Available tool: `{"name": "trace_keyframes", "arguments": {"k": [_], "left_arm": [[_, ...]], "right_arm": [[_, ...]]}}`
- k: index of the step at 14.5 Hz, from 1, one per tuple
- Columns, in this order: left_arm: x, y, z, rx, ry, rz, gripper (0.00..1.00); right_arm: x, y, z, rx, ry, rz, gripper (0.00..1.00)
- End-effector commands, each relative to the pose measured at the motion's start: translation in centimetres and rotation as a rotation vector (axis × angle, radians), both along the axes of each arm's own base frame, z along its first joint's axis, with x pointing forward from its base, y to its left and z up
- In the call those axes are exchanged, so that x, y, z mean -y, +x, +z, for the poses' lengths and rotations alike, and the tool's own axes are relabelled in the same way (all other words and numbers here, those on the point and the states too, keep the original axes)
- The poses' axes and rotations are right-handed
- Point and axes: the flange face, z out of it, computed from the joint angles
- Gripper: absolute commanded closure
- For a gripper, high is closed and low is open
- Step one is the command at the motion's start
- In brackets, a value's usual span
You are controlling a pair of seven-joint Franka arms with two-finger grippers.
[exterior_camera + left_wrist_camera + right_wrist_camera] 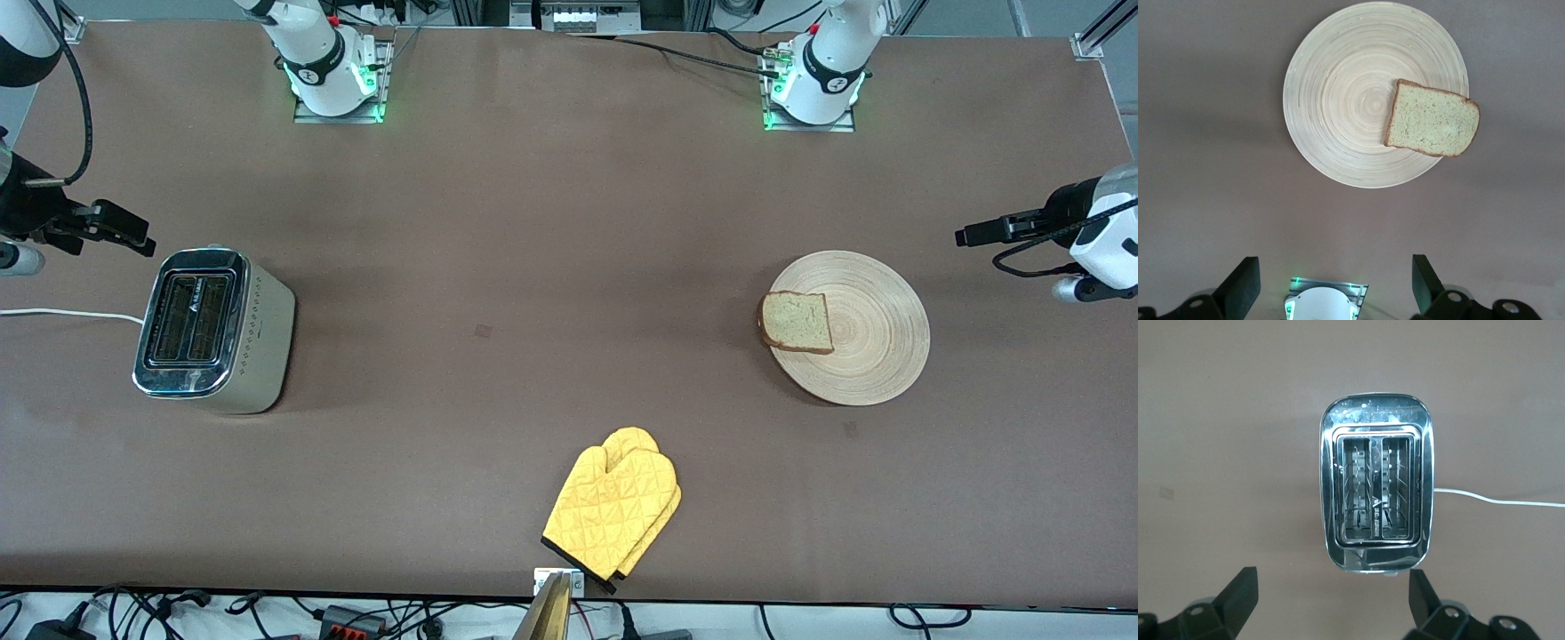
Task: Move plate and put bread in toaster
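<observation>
bread (797, 322) on plate (856, 326), left arm's end; toaster (212, 329) at right arm's end. left gripper (1331, 288) and right gripper (1331, 607) fingers apart, holding nothing.

Even, bright overhead light; soft shadows beside the toaster (213, 331) and plate (876, 351); glare on the chrome top.

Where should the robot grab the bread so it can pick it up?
Probably by the crust corner of the bread that sticks out past the plate rim, toward the toaster. It lies flat, so only there could a finger slip underneath, coming from the table's middle.
</observation>
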Motion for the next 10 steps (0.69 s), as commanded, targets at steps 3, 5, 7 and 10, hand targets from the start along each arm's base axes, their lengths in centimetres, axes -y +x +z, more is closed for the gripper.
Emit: {"name": "trace_keyframes", "arguments": {"k": [3,5,7,10], "left_arm": [[-11.6,0.8,-9.6,0.006,-0.343,0.019,0.00],[-13.0,1.1,-11.8,0.040,-0.375,-0.028,0.00],[-15.9,0.8,-15.7,0.064,-0.420,-0.036,0.00],[-17.0,-0.2,-21.4,0.097,-0.489,-0.088,0.00]], "right_arm": [[-0.2,0.9,-0.3,0.017,0.009,0.000,0.00],[-0.2,1.1,-0.8,0.011,0.012,-0.002,0.00],[-0.5,1.4,-1.6,-0.001,0.012,0.003,0.00],[-1.3,1.6,-2.0,-0.007,0.015,0.016,0.00]]}}
